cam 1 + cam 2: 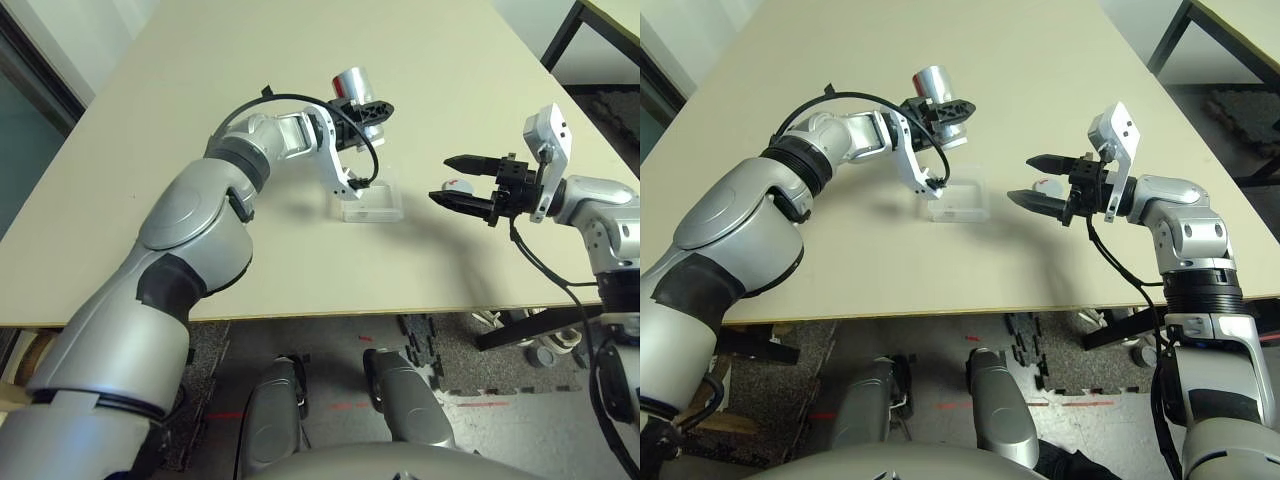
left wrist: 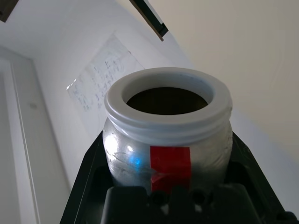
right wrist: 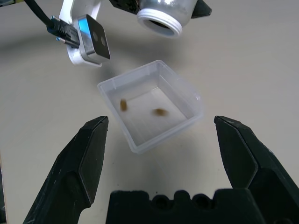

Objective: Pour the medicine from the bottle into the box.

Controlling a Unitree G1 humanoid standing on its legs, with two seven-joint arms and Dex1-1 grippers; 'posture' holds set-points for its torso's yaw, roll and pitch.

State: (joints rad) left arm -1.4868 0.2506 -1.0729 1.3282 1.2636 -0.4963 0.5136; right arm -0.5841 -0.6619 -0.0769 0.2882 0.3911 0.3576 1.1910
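Observation:
My left gripper [image 1: 364,108] is shut on the silver bottle [image 1: 351,80], held in the air and tilted over the box. The bottle [image 2: 168,140] has a red mark on its side, and its white mouth is open with no lid on it. The clear square box [image 1: 368,201] sits on the table below it. Two brownish pieces of medicine [image 3: 124,104] lie on the floor of the box [image 3: 154,74]. My right gripper [image 1: 440,178] hovers open just to the right of the box, its fingers pointing at it, with nothing between them.
A small round lid [image 1: 1045,186] with red on it lies on the table by my right gripper's fingers. The beige table [image 1: 200,90] stretches far and left. A dark table leg [image 1: 560,40] stands at the far right.

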